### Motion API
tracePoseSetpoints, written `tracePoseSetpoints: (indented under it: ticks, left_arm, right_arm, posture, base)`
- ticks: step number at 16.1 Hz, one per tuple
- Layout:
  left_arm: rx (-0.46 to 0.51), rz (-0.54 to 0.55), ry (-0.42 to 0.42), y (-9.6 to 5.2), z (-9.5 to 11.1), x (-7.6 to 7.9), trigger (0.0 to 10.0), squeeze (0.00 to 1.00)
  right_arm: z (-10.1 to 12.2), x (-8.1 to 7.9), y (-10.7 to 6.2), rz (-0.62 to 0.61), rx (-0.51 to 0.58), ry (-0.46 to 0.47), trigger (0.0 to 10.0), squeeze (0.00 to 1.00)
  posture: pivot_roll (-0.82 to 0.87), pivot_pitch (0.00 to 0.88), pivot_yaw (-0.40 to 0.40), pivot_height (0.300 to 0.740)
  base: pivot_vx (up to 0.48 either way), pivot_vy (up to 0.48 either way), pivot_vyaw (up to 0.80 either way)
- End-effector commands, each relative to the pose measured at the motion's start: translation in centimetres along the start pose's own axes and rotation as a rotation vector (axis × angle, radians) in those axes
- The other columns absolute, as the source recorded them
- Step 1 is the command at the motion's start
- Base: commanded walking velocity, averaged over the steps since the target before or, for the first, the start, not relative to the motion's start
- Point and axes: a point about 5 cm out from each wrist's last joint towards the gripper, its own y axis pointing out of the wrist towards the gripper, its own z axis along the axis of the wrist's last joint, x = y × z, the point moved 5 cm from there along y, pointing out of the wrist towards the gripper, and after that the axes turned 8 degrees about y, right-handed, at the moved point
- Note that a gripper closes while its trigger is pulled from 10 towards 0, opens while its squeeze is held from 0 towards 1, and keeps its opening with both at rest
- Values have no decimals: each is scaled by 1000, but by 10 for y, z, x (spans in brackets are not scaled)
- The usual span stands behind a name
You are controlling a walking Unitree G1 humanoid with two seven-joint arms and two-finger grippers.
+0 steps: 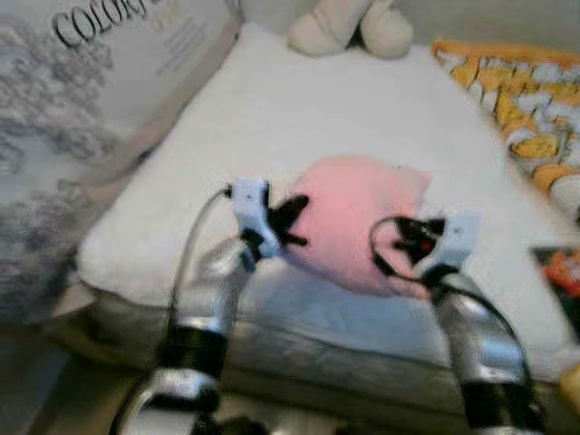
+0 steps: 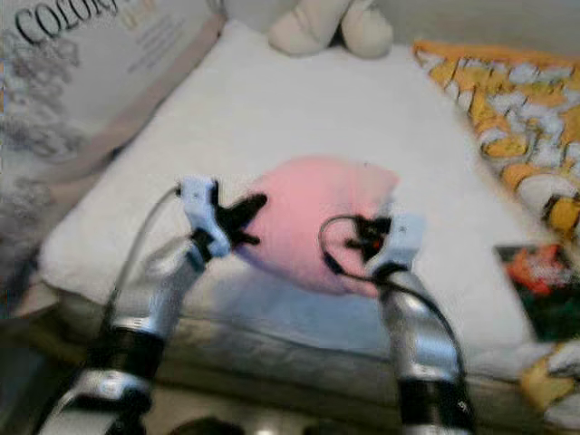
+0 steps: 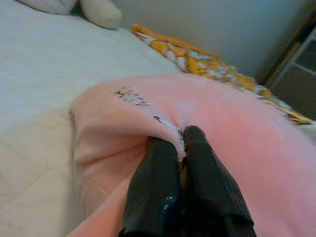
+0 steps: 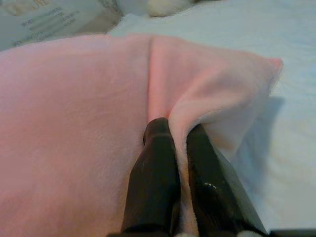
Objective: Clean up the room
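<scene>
At nine o'clock of the head views a large printed piece of bedding is seen leaning against the white mattress [image 1: 299,118]. Just right of it, at about eight o'clock of the scene's centre, the left gripper [image 1: 292,222] is clenched on the left edge of the pink cushion [image 1: 353,217]; in the left wrist view a fold of the fabric is pinched between its fingers [image 3: 153,192]. The cushion is at the centre of the mattress, near its front edge, and appears to be held slightly above the surface, a shadow being cast beneath it. At four o'clock of the cushion the right gripper [image 1: 412,240] is closed on the right edge, a pleat being caught between its fingers [image 4: 153,173]. At twelve o'clock a cream plush toy [image 1: 349,27] is lying at the far end, and at two o'clock an orange patterned quilt [image 1: 521,100] is spread.

The step in hand is judged to be lifting the cushion. For this to be done well, both pinches should be kept firm, and the arms should be raised together so the cushion hangs evenly.
</scene>
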Motion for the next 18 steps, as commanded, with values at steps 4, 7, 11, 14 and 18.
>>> tracePoseSetpoints:
  ticks: [4, 7, 11, 14, 18]
  left_arm:
    - [6, -20, 39, 4, 5, 3, 0, 0]
    - [1, -26, 42, 6, 4, 6, 0, 0]
    - [1, -26, 42, 6, 4, 6, 0, 0]
    - [1, -26, 42, 6, 4, 6, 0, 0]
    - [1, -26, 42, 6, 4, 6, 0, 0]
  right_arm:
    - [16, -13, 5, 48, 61, -28, 0, 0]
    - [16, -13, 5, 52, 59, -33, 0, 0]
    - [16, -13, 5, 52, 59, -33, 0, 0]
    - [16, -13, 5, 52, 59, -33, 0, 0]
    - [16, -13, 5, 52, 59, -33, 0, 0]
  posture:
    - [-77, 0, -15, 740]
    - [-77, 0, -15, 740]
    - [-77, 0, -15, 740]
    - [-77, 0, -15, 740]
    - [-77, 0, -15, 740]
  base:
    - [0, 480, 0]
    - [0, 477, 0]
    - [0, 476, 0]
    - [0, 476, 0]
    - [0, 476, 0]
